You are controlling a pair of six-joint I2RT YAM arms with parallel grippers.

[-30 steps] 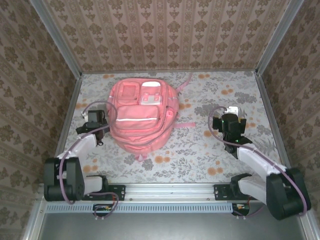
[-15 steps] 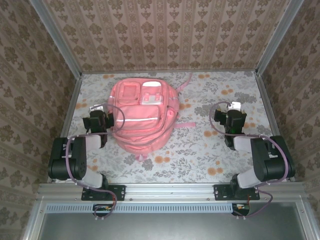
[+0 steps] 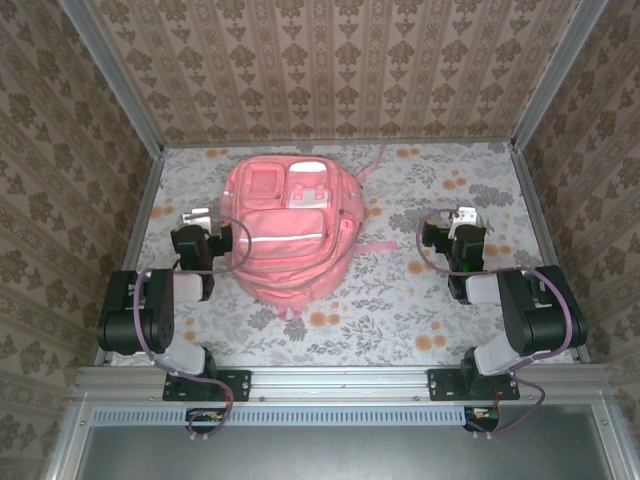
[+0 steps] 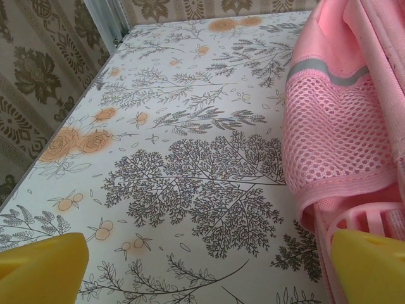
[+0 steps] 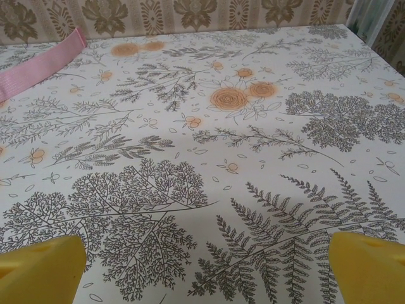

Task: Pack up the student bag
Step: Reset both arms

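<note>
**Two arms flanking the pink student bag on a floral-print table, both pincers parted and empty.**

Left to right: the left gripper (image 3: 195, 216) sits low over the table (image 3: 400, 300), just beside the bag's left flank. Its yellow fingertips (image 4: 41, 266) are spread wide with nothing between them, and the right one is close to the bag's mesh side pocket (image 4: 335, 133), which is edged by a grey strip. The student bag (image 3: 285, 230) lies flat, front pockets up, left of centre and toward the far wall. The right gripper (image 3: 466, 216) stands well apart from the bag over bare tabletop on the right, its jaws likewise wide and holding nothing. A pink strap (image 5: 44, 63) lies on the table at the far left of its wrist view.
</note>
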